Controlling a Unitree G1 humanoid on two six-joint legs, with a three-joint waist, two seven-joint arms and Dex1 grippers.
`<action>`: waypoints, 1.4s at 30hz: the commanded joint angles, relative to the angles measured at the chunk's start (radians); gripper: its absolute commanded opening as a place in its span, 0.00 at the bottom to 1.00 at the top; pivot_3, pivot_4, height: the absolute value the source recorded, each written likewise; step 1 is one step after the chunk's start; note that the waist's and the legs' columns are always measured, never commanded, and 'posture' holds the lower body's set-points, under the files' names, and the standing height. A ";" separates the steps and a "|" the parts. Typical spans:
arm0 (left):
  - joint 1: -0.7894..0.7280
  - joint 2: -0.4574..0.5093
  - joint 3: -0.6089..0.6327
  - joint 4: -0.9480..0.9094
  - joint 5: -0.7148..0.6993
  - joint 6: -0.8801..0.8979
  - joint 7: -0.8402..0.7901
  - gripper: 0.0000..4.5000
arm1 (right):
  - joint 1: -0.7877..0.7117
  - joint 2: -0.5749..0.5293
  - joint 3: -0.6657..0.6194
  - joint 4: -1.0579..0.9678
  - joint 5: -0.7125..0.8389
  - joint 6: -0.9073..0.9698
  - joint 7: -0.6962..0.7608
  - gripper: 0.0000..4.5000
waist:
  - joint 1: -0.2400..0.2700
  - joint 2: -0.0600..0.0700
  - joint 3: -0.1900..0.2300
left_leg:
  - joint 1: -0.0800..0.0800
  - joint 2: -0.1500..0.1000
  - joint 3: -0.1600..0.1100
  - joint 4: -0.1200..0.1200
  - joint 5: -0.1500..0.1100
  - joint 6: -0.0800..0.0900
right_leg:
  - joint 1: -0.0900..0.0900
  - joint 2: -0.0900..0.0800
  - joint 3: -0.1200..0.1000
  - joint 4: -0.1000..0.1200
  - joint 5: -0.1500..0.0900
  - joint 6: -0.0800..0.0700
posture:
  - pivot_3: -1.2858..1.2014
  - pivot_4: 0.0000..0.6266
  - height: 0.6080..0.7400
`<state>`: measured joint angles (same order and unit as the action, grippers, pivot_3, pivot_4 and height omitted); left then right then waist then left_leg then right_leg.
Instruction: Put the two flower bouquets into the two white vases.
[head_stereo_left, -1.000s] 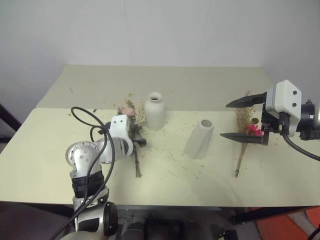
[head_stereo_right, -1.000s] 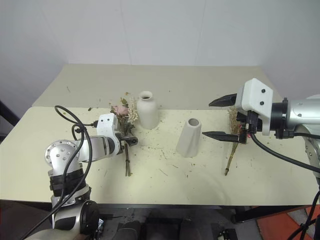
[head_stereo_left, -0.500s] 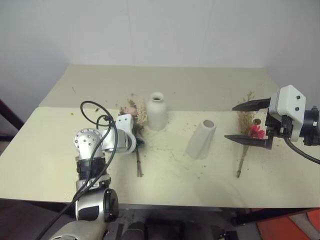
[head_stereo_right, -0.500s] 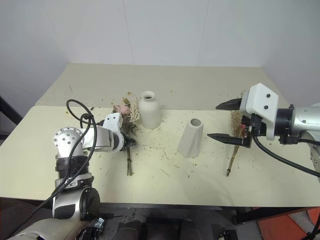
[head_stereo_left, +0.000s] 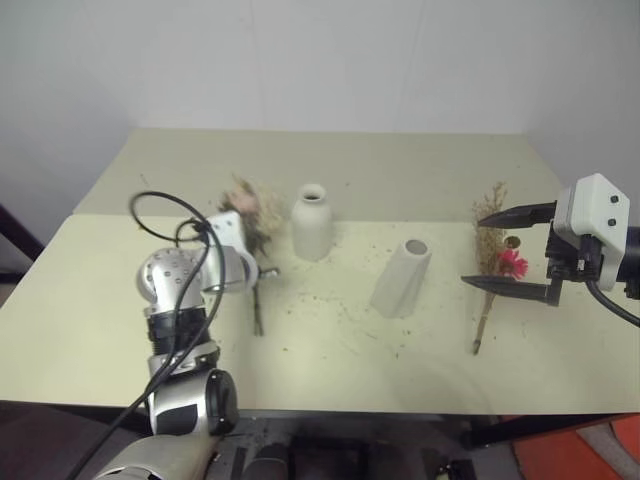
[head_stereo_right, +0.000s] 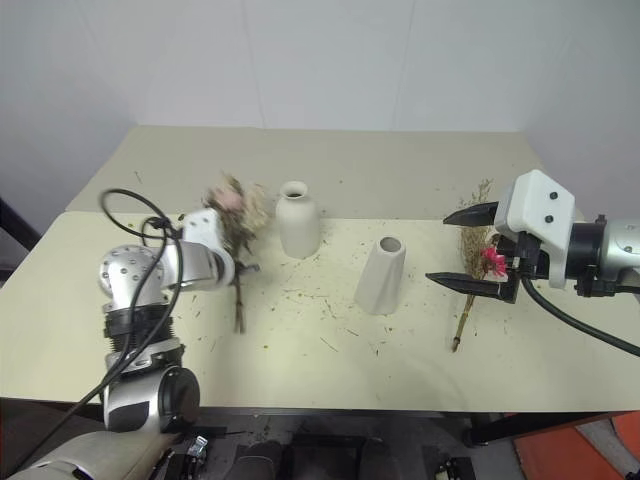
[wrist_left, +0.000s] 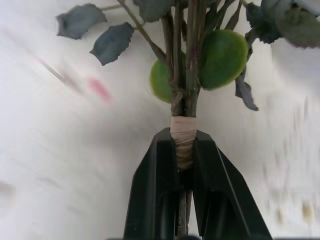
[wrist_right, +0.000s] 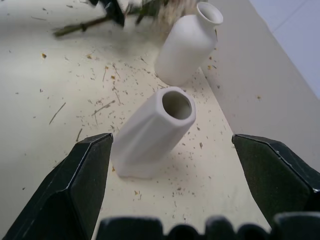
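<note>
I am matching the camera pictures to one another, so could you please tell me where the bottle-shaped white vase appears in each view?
Left eye view: bottle-shaped vase upright, centre-left, beside the rose bouquet.
Right eye view: centre-left, same neighbours.
Left wrist view: partly in it, upper right edge, behind the leaves.
Right wrist view: upper middle, behind the tapered vase.
Shared landmark: the tapered vase.

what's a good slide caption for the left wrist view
Left gripper shut on the rose bouquet at the taped wrap of its stems, leaves fanning out above.
</note>
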<state>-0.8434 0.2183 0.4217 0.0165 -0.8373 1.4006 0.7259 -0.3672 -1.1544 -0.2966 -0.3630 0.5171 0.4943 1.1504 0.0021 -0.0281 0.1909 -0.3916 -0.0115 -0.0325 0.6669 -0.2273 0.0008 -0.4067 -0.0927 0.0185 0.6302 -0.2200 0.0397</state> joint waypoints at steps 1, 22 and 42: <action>-0.024 0.141 -0.020 -0.062 0.098 -0.245 -0.229 0.02 | 0.012 -0.011 -0.071 -0.020 0.019 0.023 -0.021 1.00 | 0.000 0.000 0.000 | 0.000 0.000 0.000 -0.001 0.000 0.000 | 0.000 0.000 0.000 0.000 0.000 0.000 | 0.52 0.24 1.00; -0.593 0.243 0.031 1.198 0.227 -1.316 -1.770 0.02 | 0.308 0.123 -0.322 -0.332 0.120 0.252 -0.263 1.00 | 0.007 -0.001 0.000 | -0.016 -0.001 0.001 0.003 -0.001 0.006 | -0.012 -0.002 -0.003 -0.003 0.004 0.003 | 0.52 0.24 1.00; -0.616 0.088 0.099 1.317 0.365 -1.452 -1.661 0.02 | 0.414 0.162 -0.427 -0.516 0.209 0.366 -0.423 1.00 | -0.001 -0.001 0.000 | -0.017 0.000 0.001 0.009 -0.001 0.006 | -0.013 0.000 -0.003 0.001 0.005 0.005 | 0.52 0.24 1.00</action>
<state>-1.4446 0.3107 0.5079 1.3472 -0.4723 -0.0351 -0.9424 0.0504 -0.9871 -0.6821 -0.8567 0.7139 0.8519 0.7452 0.0013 -0.0292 0.1905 -0.4087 -0.0112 -0.0316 0.6760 -0.2283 0.0070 -0.4193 -0.0927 0.0159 0.6312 -0.2148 0.0450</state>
